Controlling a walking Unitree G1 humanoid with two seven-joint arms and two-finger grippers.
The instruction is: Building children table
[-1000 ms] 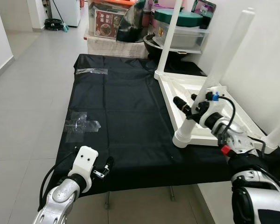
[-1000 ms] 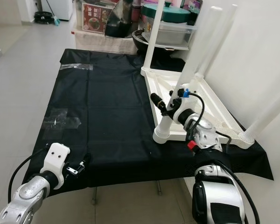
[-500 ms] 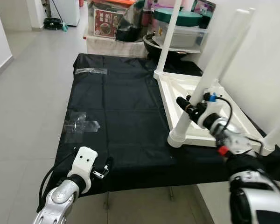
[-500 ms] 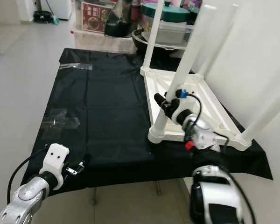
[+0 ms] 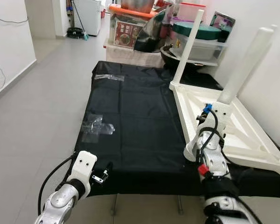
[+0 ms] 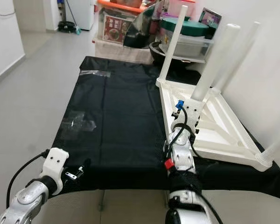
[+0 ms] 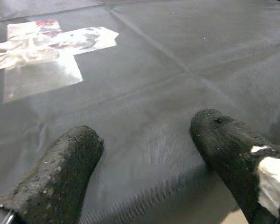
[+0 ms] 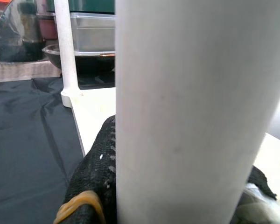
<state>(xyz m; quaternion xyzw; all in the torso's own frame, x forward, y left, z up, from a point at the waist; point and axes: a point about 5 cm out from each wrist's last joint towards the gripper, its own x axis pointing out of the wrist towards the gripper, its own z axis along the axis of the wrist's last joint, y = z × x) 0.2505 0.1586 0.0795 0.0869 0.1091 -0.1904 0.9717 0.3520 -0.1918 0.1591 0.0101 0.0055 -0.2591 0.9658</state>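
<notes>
1. Legs standing up from the overturned white children table (image 5: 233, 126) number three that can be counted: the near leg (image 5: 245, 65), a far leg (image 5: 186, 49) at the far left corner, and a third leg (image 6: 242, 49) close behind the near one on the right. At the near right corner a pale blurred shape may be a fourth; I cannot tell.

2. One white tabletop lies underside up on the right half of the black cloth (image 5: 135, 121), its ribbed frame facing upward.

3. One right claw (image 8: 177, 154) is closed around the near leg, low down by its base; in the right wrist view the white tube passes between the black fingers (image 8: 91, 186), which press against it.

4. One left claw (image 7: 147, 161) hangs at the near left edge of the cloth, well apart from the children table. Its two black fingers stand spread with bare cloth between them, gripping nothing.

5. Two patches of clear tape sit on the cloth: a crumpled one (image 5: 97, 127) on the left side near the middle, and a flat strip (image 5: 108, 77) at the far left.

6. Beyond the far edge of the cloth stand a box (image 5: 128, 35) with a printed red label, a dark bowl-shaped pan (image 5: 170, 51) and a green-lidded container (image 5: 198, 32).
</notes>
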